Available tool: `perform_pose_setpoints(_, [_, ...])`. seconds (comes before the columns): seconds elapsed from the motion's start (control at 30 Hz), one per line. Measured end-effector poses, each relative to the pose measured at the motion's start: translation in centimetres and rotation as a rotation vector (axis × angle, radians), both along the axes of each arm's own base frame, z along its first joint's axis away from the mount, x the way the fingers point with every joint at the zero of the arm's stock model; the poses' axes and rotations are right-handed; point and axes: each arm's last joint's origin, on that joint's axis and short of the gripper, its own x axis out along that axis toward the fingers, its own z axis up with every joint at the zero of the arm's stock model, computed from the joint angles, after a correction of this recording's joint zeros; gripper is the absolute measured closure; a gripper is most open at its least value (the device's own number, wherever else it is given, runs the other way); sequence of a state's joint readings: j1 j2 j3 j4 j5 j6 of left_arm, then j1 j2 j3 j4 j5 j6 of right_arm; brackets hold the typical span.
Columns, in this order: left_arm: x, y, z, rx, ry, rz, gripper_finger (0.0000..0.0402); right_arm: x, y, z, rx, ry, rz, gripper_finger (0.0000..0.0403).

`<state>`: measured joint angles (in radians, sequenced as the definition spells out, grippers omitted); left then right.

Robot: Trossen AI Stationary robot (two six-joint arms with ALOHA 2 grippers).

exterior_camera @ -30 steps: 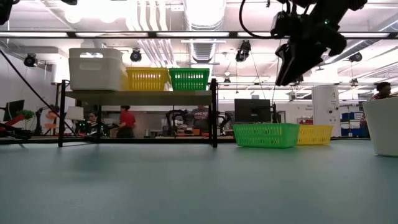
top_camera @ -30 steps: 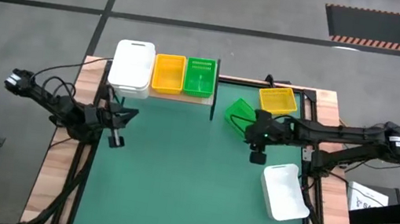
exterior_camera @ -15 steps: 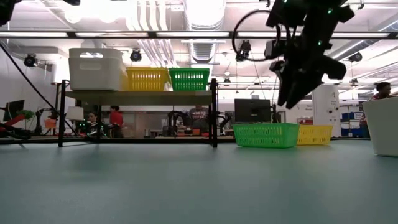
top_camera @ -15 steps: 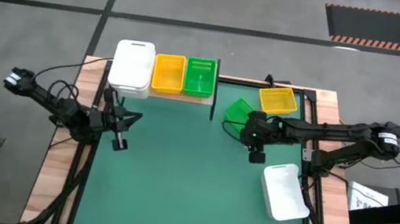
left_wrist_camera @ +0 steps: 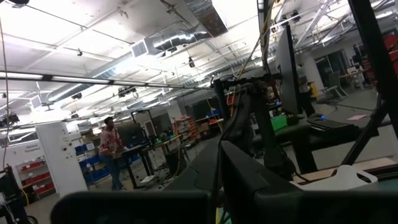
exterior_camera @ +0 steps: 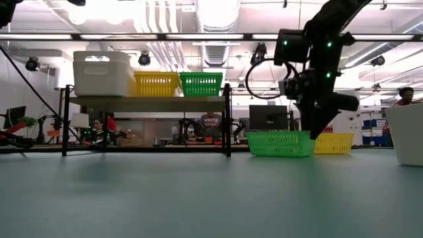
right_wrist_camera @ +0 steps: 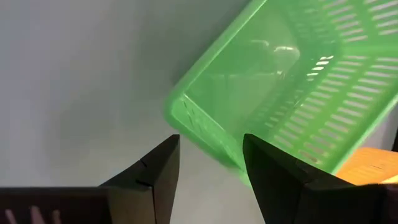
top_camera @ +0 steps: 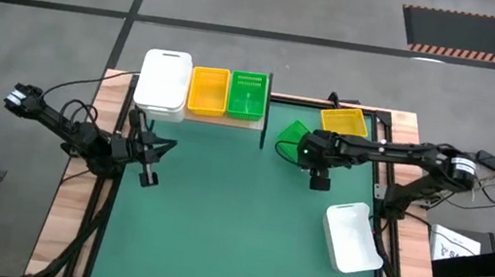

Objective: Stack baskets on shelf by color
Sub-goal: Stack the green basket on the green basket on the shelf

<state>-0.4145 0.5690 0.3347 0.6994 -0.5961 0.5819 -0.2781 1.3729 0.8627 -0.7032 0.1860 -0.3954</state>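
On the green worktop (top_camera: 234, 225), the right end effector (top_camera: 319, 176) hangs released at the loose green basket (top_camera: 293, 137), its near rim between the fingers (right_wrist_camera: 155, 174); a yellow basket (top_camera: 343, 123) lies beyond. The shelf (top_camera: 221, 117) holds white, yellow and green baskets; left end effector (top_camera: 147, 168) shut, idle at the left edge

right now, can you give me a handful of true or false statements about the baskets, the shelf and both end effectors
1. The shelf holds a white basket, a yellow basket and a green basket. True.
2. The right end effector is shut on the loose green basket. False: its fingers are open, just short of that basket's rim.
3. The loose white basket lies on the mat near the right arm's base. True.
4. The loose yellow basket sits inside the loose green one. False: they lie side by side on the mat.
5. The left end effector holds a white basket. False: it hangs empty over the mat's left edge.
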Motion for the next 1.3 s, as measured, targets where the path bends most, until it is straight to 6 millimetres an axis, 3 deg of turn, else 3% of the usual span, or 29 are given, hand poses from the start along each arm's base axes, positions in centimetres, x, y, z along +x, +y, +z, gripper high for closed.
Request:
perform_pose_setpoints(0.27, [0.0,0.0,0.0,0.000,0.000,0.000,0.0400,0.4,-0.3,-1.4,0.014,0.059,0.018,0.0268])
perform_pose_setpoints(0.57, [0.0,0.0,0.0,0.000,0.000,0.001,0.0400,0.4,-0.2,-1.3,0.017,0.052,0.011,0.0384])
perform_pose_setpoints(0.87, [0.0,0.0,0.0,0.000,0.000,0.001,0.0400,0.3,0.7,-0.2,0.028,-0.026,-0.089,0.0394])
perform_pose_setpoints(1.07, [0.0,0.0,0.0,0.000,0.000,0.001,0.0400,1.1,1.6,3.3,0.029,-0.140,-0.123,0.0394])
perform_pose_setpoints(1.3, [0.0,0.0,0.0,0.000,0.000,0.001,0.0400,3.1,1.9,9.7,-0.041,-0.290,-0.141,0.0394])
